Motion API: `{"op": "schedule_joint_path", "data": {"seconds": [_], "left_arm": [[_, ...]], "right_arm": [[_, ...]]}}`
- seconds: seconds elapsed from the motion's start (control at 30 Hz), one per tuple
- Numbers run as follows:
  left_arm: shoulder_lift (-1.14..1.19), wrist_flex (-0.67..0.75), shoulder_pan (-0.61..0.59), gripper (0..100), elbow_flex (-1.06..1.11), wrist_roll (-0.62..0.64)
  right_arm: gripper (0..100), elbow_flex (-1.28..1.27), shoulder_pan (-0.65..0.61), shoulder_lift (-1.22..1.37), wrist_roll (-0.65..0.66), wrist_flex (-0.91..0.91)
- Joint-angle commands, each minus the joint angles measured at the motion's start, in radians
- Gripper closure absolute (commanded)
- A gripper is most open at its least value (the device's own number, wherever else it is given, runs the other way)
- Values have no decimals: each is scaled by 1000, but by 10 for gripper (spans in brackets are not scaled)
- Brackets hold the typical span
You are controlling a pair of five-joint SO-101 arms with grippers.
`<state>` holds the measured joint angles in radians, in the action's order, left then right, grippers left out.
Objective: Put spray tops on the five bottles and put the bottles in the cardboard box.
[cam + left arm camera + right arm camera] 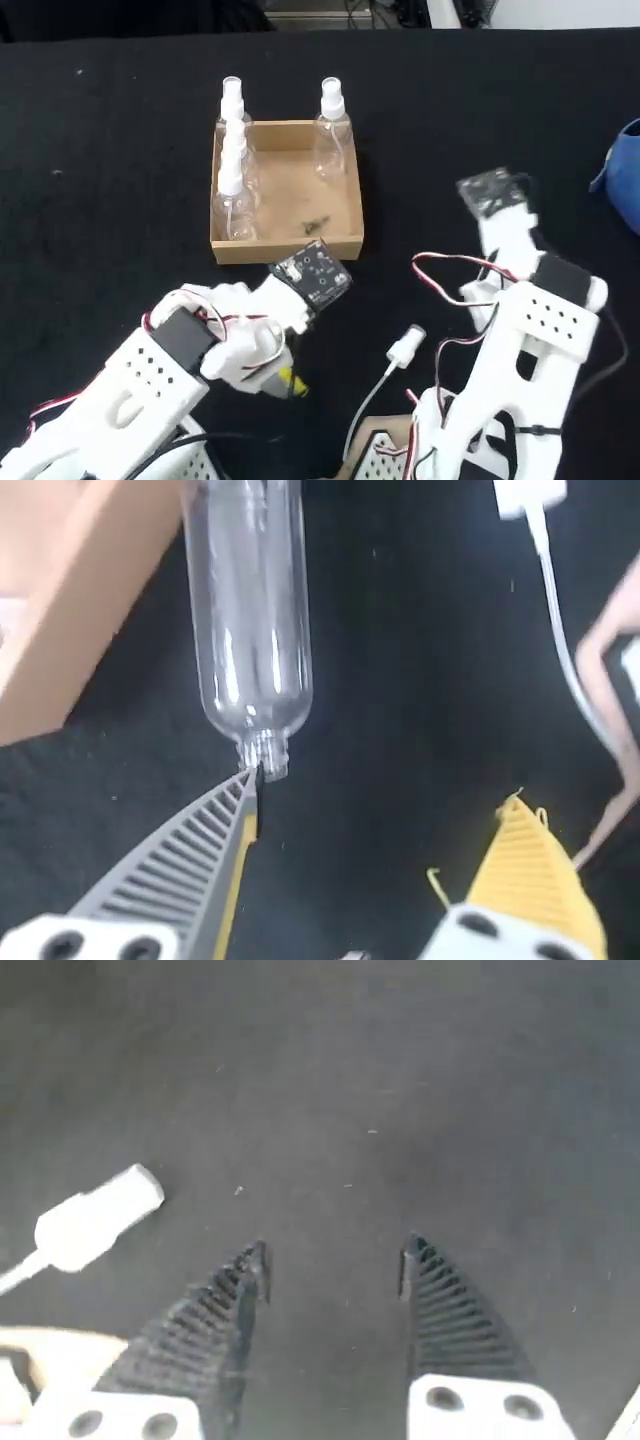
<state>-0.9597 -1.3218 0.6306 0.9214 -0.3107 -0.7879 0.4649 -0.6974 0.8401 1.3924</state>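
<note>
Left wrist view: the left gripper [382,788] sits low over the black desk [420,630], fingers spread wide and holding nothing. One tip is right at the open neck of an uncapped bottle [250,630] lying just beside the cardboard box [70,630], its base cut off at the frame edge. The right gripper [335,1248] hangs over bare desk, fingers parted and empty, near a loose spray top [95,1225] whose tube runs out of frame. From above, capped bottles [232,195] stand in the box, their clear plastic overlapping, so the count is hard to make out.

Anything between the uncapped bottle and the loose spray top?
Bare black cloth separates the uncapped bottle from the loose spray top; left wrist view.
</note>
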Motion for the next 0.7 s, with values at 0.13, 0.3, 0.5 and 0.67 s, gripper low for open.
{"op": "schedule_joint_path", "data": {"seconds": [0.13, 0.3, 0.5, 0.67], "left_arm": [[0, -25, -165, 766, -56, -63], [-2, 26, -240, 766, -16, -61], [8, 235, -197, 766, 108, 2], [17, 399, -136, 766, 173, 15]], "right_arm": [[818, 61, -290, -28, 81, 157], [818, 99, -368, -30, 78, 218], [818, 35, -192, -30, 81, 143], [818, 31, 5, -30, 84, 97]]}}
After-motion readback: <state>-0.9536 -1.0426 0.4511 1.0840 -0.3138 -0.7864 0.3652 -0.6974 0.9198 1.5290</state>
